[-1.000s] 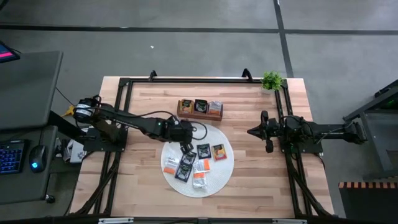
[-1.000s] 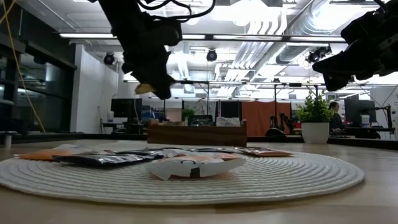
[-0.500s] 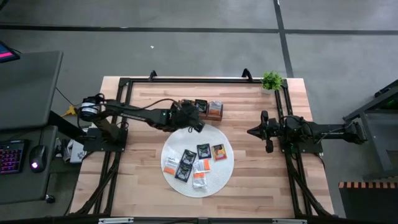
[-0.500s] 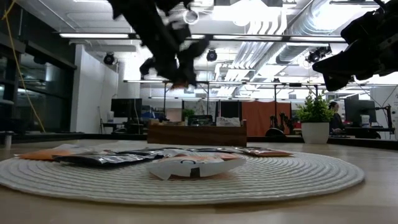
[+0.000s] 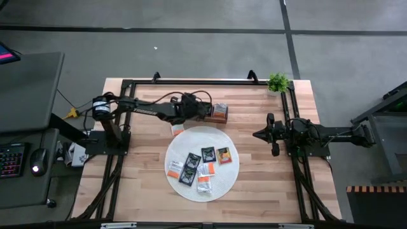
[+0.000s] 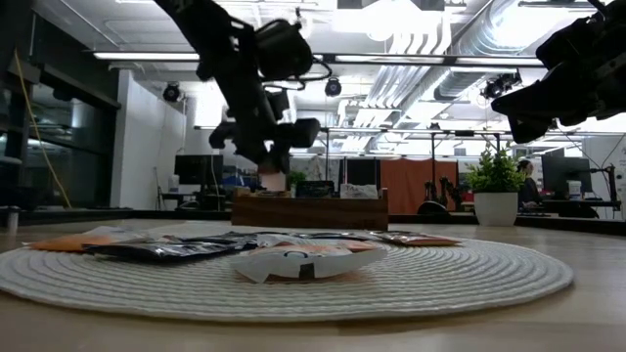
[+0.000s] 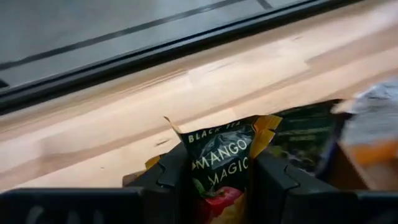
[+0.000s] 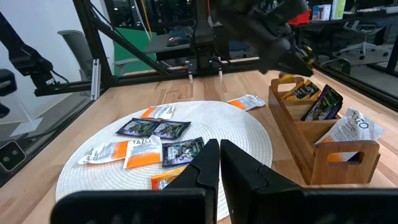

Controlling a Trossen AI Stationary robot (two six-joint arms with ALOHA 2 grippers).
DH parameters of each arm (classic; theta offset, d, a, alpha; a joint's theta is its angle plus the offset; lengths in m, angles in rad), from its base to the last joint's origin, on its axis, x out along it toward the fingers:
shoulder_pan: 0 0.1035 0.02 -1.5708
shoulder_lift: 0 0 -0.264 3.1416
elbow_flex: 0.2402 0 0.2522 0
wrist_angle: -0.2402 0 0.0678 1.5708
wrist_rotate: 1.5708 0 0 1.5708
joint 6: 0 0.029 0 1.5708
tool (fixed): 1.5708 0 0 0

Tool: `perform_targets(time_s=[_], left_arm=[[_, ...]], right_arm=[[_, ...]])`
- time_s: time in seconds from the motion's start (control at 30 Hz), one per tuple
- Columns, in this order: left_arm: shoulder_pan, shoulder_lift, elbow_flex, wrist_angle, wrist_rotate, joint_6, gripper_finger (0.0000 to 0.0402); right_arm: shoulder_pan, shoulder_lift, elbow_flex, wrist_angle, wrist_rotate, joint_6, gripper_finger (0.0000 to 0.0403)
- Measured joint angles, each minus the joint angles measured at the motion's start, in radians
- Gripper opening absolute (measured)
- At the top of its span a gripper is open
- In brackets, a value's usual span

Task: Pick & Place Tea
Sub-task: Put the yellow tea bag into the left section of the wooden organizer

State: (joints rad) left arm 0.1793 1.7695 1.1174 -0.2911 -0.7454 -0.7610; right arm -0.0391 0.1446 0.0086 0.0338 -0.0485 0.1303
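My left gripper [image 5: 193, 108] hangs over the left compartment of the brown wooden tray [image 5: 215, 119], shut on a black and orange tea sachet [image 7: 222, 155]. Two more sachets [image 7: 305, 137] stand in the tray's other compartments. Several black, orange and white sachets [image 5: 198, 166] lie flat on the round white mat [image 5: 222, 181]. One white and orange sachet [image 5: 177, 130] lies on the table between mat and tray. My right gripper [image 8: 219, 163] waits shut at the table's right side [image 5: 271, 135], holding nothing. My left gripper pinches the sachet between its two fingers [image 7: 171, 177], which stand at the sachet's two side edges [image 7: 194, 163]. Its printed face is toward the wrist camera and its torn top end [image 7: 177, 127] sticks out past the fingertips. The fingers slant down toward the far edge. The sachet is clear of the table.
A small potted plant [image 5: 278, 82] stands at the far right corner. A black metal frame [image 5: 191, 81] runs along the table's far edge and sides. Bare wood lies on both sides of the mat and in front of it.
My left gripper has carried the sachet from above the mat's far left rim toward the table's far edge, to over the tray's left compartment, sinking a little. It has rolled and tipped on the way and stayed shut on the sachet.
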Motion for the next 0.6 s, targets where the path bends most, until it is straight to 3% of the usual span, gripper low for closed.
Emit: perform_targets(time_s=[0.6], left_arm=[[0.05,0.004,0.0,0.003,0.023,-0.048,0.0117]], right_arm=[[0.0,0.0,0.0,0.0,0.0,0.0,0.0012]])
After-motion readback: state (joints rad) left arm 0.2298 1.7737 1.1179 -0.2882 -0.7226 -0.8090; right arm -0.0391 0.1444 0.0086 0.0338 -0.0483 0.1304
